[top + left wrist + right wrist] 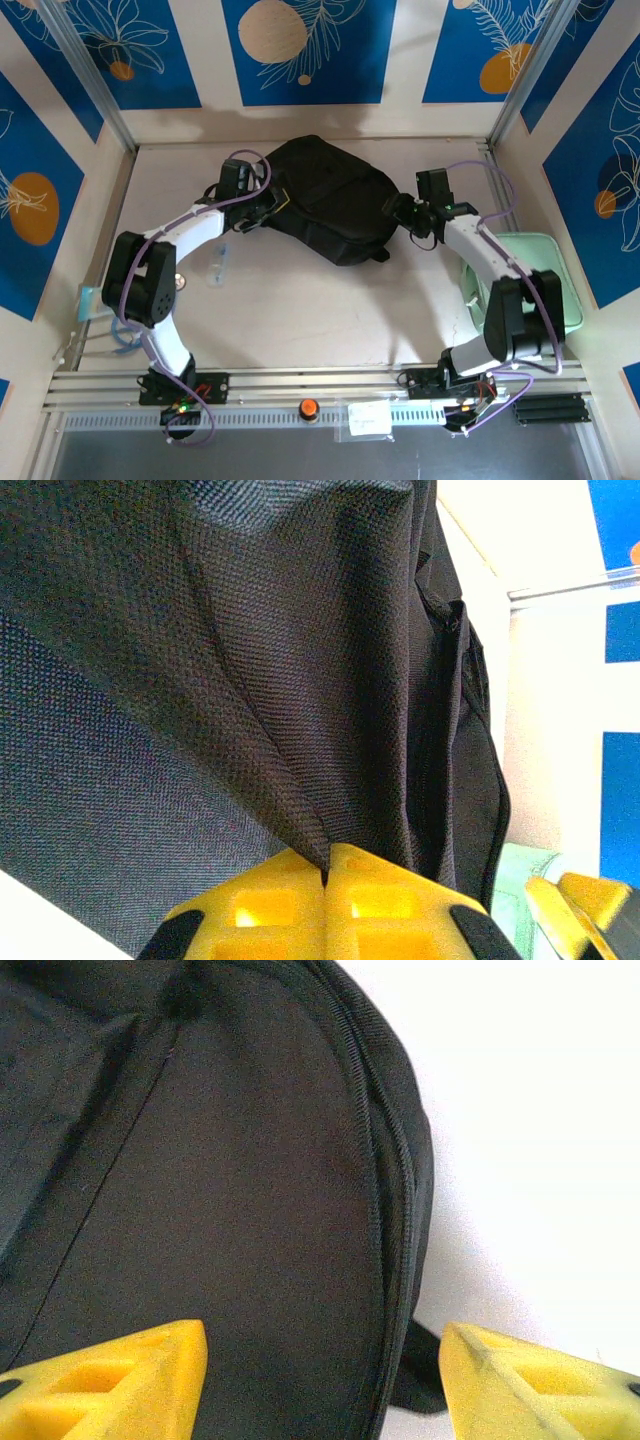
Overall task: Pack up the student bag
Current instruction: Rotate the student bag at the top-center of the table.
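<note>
- While the student bag [325, 205] lies slumped on the table [300, 310], upper middle of the top view, both arms reach in to it from opposite sides.
- Left arm [190, 225]: wrist sits at the bag's left edge.
- Left jaws: closed. In the left wrist view the two yellow fingers [260, 910] meet at the bottom of the frame, with a ridge of black fabric pinched in the seam between them. The cloth rises from that pinch in a taut fold towards the top of the frame.
- Right arm [480, 250]: wrist sits at the bag's right edge.
- Right jaws: open. In the right wrist view, one yellow finger [120, 1380] is at lower left over the black panel, the other at lower right over bare table. The bag's piped rim runs down between them. Contact with the fabric: cannot tell.
- Mint-green case [540, 250]: flat on the table at right, partly under the right arm, apart from the bag.
- Small clear item [218, 265] on the table just beside the left arm; identity unclear.
</note>
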`<action>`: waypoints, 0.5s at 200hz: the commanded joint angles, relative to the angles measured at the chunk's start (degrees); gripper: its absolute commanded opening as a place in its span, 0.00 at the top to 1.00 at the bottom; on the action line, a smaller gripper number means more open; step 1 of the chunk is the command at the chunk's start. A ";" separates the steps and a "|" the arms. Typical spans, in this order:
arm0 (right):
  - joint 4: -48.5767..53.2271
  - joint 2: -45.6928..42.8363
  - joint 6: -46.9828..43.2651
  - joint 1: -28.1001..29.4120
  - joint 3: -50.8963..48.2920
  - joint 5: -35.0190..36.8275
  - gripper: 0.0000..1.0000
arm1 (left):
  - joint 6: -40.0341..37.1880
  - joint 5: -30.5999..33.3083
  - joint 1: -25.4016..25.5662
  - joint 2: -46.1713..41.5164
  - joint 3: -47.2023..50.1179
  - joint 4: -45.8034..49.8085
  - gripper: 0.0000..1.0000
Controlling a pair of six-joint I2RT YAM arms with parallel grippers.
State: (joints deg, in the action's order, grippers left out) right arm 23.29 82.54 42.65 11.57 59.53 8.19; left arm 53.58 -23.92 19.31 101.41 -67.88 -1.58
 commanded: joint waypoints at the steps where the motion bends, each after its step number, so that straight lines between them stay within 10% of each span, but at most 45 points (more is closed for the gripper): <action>1: 7.65 -3.37 -2.46 3.49 1.20 0.74 0.37 | 1.60 -2.06 0.73 -0.18 -0.98 -6.14 1.00; 100: -2.49 0.58 13.77 24.13 2.32 -3.10 0.42 | 2.22 -2.51 1.08 0.48 0.19 -6.85 1.00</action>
State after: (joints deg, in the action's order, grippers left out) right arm 25.15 80.40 49.89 33.87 60.69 5.52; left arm 55.51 -23.94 19.68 101.84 -67.81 -3.84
